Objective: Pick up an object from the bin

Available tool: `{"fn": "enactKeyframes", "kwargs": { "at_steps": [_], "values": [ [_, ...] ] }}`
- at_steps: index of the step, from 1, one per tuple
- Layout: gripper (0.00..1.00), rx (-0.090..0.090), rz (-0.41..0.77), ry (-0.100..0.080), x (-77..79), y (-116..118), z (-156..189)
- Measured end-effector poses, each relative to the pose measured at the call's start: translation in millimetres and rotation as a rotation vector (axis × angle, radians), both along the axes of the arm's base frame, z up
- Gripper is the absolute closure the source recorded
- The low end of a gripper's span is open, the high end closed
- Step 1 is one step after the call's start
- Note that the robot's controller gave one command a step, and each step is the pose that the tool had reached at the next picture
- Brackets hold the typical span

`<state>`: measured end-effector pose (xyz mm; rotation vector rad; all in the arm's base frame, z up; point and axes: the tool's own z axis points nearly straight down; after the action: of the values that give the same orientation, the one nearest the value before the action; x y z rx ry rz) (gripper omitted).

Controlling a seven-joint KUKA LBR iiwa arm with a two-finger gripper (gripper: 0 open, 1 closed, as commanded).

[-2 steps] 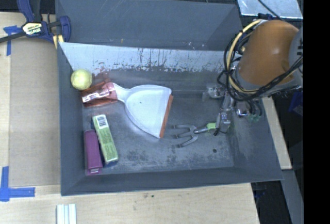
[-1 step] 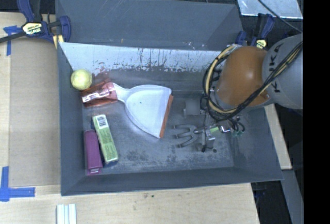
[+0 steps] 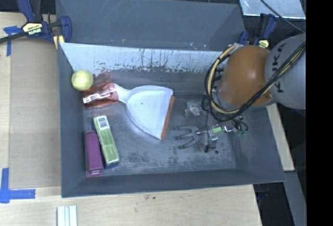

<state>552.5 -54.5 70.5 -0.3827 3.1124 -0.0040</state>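
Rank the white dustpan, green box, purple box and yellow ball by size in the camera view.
1. white dustpan
2. green box and purple box: look alike, not ranked
3. yellow ball

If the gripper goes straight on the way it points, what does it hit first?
Probably the bare bin floor, just below the gripper; depth is unclear. Leftward, the white dustpan with its orange edge comes next.

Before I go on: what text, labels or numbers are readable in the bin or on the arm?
"K": black letter on the arm's grey casing; the rest is cut off.
White label on the red-brown dustpan handle: too blurred to read.
White label on the green box: too small to read.
Purple bar, yellow-green ball: no text seen.
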Motion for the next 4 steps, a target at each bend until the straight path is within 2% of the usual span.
{"fn": "enactKeyframes", "kwargs": {
  "at_steps": [1,2,3,4],
  "values": [
    [0.00,0.002,-0.044,0.001,-0.6,-1.0,0.1],
    [0.00,0.001,-0.025,0.000,0.1,-0.5,0.3],
    [1.00,0.001,-0.042,-0.002,0.6,-1.4,1.3],
    [1.00,0.001,-0.042,-0.003,0.6,-1.4,1.5]
  ]
}}
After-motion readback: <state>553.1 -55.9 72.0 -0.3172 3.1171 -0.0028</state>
